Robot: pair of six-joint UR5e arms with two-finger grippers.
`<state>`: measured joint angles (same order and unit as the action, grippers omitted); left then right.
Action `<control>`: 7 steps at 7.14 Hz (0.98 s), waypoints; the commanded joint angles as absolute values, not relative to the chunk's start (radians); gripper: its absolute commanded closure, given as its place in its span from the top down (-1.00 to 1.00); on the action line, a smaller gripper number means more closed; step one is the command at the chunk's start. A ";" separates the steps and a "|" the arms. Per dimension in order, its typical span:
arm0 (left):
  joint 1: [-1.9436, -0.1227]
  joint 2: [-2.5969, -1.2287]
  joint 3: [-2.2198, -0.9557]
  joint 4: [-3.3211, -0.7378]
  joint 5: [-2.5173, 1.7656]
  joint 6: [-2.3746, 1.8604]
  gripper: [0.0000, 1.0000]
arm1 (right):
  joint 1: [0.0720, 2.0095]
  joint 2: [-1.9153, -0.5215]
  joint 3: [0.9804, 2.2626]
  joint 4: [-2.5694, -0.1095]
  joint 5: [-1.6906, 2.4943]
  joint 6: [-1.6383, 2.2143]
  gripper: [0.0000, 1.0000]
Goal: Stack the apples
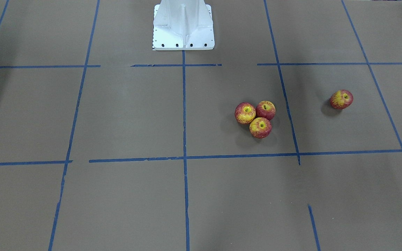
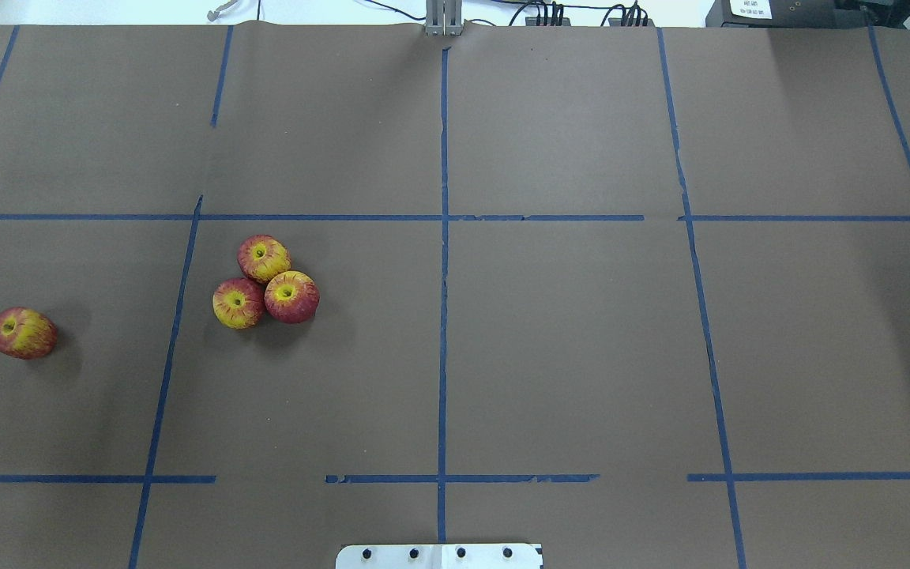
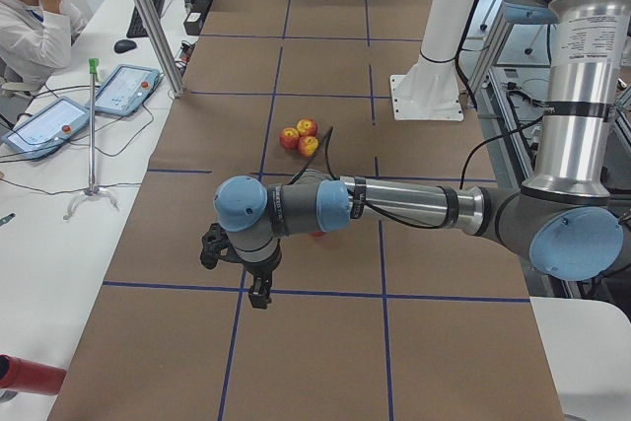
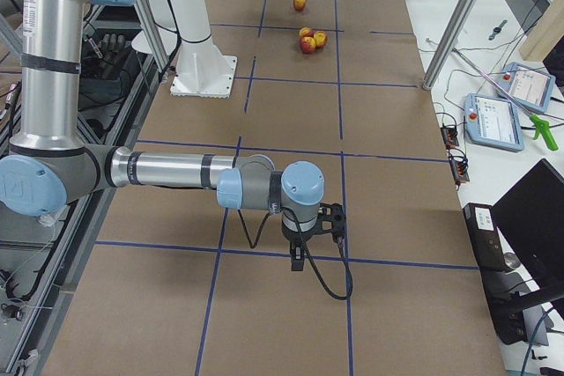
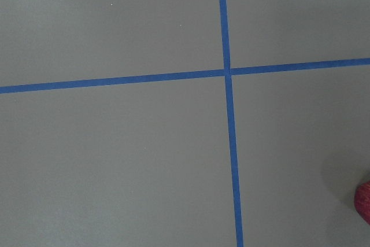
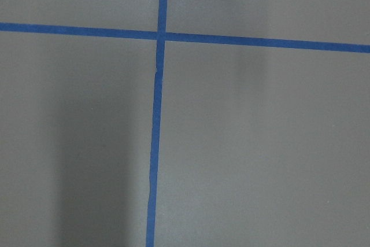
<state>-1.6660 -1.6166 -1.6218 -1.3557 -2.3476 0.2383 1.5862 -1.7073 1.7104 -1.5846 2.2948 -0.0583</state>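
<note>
Three apples sit touching in a cluster [image 1: 257,116] on the brown table, stem dimples up; the cluster also shows in the overhead view [image 2: 265,286]. A fourth apple [image 1: 341,99] lies alone on its side, farther out on the robot's left [image 2: 22,333]. A red sliver of an apple [image 5: 364,201] shows at the left wrist view's edge. My left gripper [image 3: 258,298] hangs over the table near the lone apple, seen only from the side; I cannot tell whether it is open. My right gripper [image 4: 299,261] hangs over the far right of the table, state also unclear.
The white robot base [image 1: 183,26] stands at the table's middle edge. Blue tape lines [image 2: 443,316] grid the brown paper. A seated operator [image 3: 25,17], tablets [image 3: 123,88] and metal posts [image 3: 148,17] are beside the table.
</note>
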 commanded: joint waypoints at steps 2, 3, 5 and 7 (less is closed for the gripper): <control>-1.660 -1.626 -1.624 -1.364 -2.339 0.239 1.00 | 1.586 -1.707 1.710 -1.585 2.295 -0.058 1.00; -1.660 -1.621 -1.672 -1.361 -2.344 0.233 1.00 | 1.586 -1.707 1.710 -1.585 2.295 -0.058 1.00; -1.661 -1.565 -1.663 -1.443 -2.353 0.239 1.00 | 1.586 -1.707 1.710 -1.585 2.295 -0.058 1.00; -1.610 -1.496 -1.667 -1.686 -2.397 0.232 1.00 | 1.586 -1.707 1.710 -1.585 2.295 -0.058 1.00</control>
<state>-1.6454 -1.5431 -1.6628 -1.5625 -2.3641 0.2362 1.5861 -1.7073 1.7104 -1.5846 2.2948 -0.0584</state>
